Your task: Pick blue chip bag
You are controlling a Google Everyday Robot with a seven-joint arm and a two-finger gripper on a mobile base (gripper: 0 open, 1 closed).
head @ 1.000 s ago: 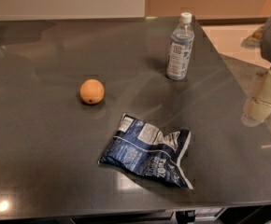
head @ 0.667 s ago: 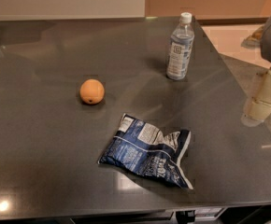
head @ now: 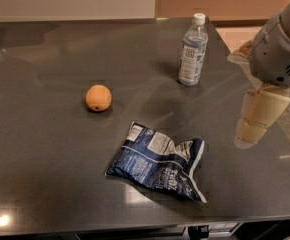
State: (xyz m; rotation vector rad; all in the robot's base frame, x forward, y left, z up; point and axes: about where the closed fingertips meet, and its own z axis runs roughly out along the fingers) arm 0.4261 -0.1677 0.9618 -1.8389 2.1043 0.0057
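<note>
Gripper (head: 250, 133) slightly leftward, over table's (head: 45, 174) right edge; blue chip bag (head: 157, 161) unmoved.

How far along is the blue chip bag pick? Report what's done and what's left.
Done: nothing visible. The blue chip bag lies crumpled on the dark table, untouched.
In hand: the gripper hangs over the table's right edge, well to the right of the bag and holding nothing.
Left: reach over the bag, grasp it and lift it. The orange and the water bottle stand apart from it.
</note>
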